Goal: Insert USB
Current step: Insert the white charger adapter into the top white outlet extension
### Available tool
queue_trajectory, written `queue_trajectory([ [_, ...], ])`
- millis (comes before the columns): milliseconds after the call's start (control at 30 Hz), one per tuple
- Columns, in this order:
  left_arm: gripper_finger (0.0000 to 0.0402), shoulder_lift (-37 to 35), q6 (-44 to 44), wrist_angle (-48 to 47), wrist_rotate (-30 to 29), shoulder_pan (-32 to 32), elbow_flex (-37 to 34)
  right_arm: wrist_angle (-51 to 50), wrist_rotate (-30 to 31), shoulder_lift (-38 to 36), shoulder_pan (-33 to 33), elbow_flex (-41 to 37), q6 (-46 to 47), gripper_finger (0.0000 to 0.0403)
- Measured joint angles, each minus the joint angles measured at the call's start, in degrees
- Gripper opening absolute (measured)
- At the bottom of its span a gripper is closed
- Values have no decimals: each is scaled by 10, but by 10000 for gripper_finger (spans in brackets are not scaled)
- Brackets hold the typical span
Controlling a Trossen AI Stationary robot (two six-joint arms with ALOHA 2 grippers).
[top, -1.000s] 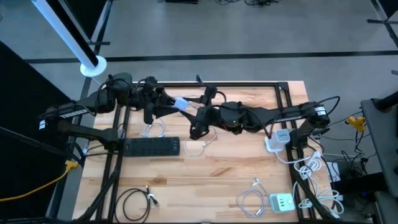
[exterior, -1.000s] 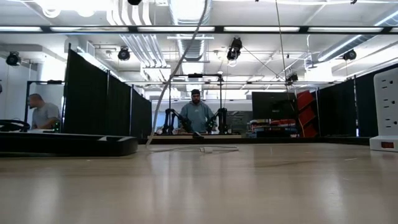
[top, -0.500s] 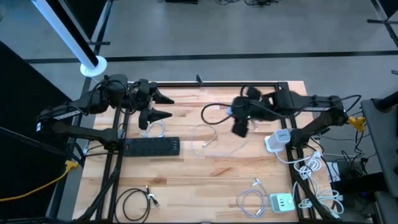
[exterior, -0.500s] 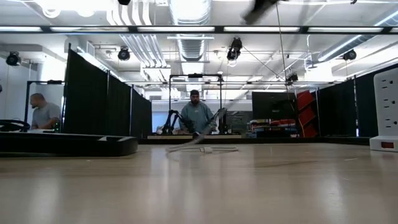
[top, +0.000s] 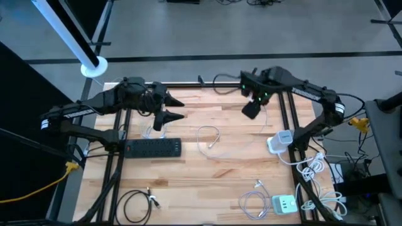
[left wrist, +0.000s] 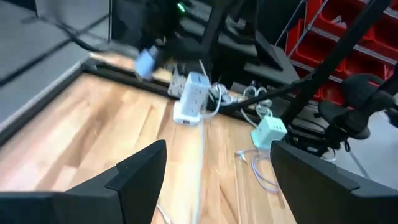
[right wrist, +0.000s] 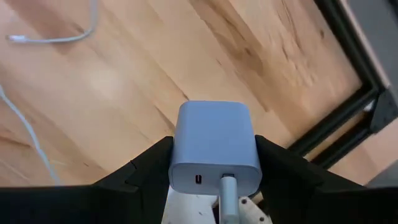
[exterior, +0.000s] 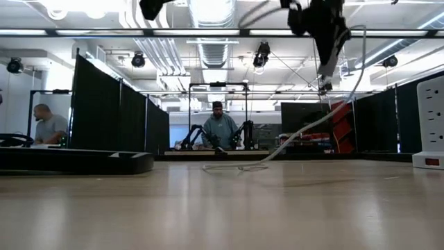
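A pale blue-white USB charger block (right wrist: 214, 140) sits between the fingers of my right gripper (right wrist: 214, 163), which is shut on it. That gripper (top: 250, 110) hangs high over the table's far right part. A white cable plug (right wrist: 229, 186) is in one port of the block. The white cable (exterior: 305, 128) drops from it to a loop (top: 209, 136) lying on the table's middle. My left gripper (top: 174, 108) is open over the far left part, with nothing between its fingers (left wrist: 140, 171). My right gripper pinches the charger block's two opposite sides (right wrist: 177, 146) between its two fingers. The fingers slant down from above. The block's port face (right wrist: 214, 177) is turned back toward the wrist. The block is lifted clear of the table, and the cable hangs slack below it.
A black power strip (top: 154, 147) lies near left of centre. A white power strip (top: 281, 139), a white charger (top: 284, 204) and loose white cables (top: 254, 199) lie along the right side. A black cable coil (top: 135, 204) is at the near left. People stand beyond the table (exterior: 219, 128).
My right gripper has drawn away from my left gripper at the table's middle, going up and toward the right and far edges with the charger block. The cable has trailed after it, while its loop stays on the table.
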Motion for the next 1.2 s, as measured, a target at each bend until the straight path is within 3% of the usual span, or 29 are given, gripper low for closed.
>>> queue_trajectory([
  [167, 276, 8, -1, 14, 2, -19, 0, 2, -55, 59, -76, -8, -77, 191],
  [333, 276, 6, -2, 41, 3, -26, 0, 3, -58, 134, -89, -8, -215, 191],
  [500, 276, 4, -16, 42, 3, -27, 0, 1, 45, 196, -79, -8, -314, 191],
  [600, 276, 4, -28, 35, 3, -33, 0, 1, 131, 213, -79, -8, -322, 191],
  [767, 276, 4, -30, 30, 3, -42, 0, 2, 207, 203, -79, -8, -317, 191],
  [833, 276, 5, -30, 29, 3, -43, 0, 0, 173, 184, -78, -6, -308, 191],
  [1033, 276, 29, 12, 25, 2, -43, 0, 0, -70, 85, -74, 2, -236, 191],
  [1200, 276, 75, 76, 30, -1, -43, 0, -1, -183, 2, -74, 2, -123, 191],
])
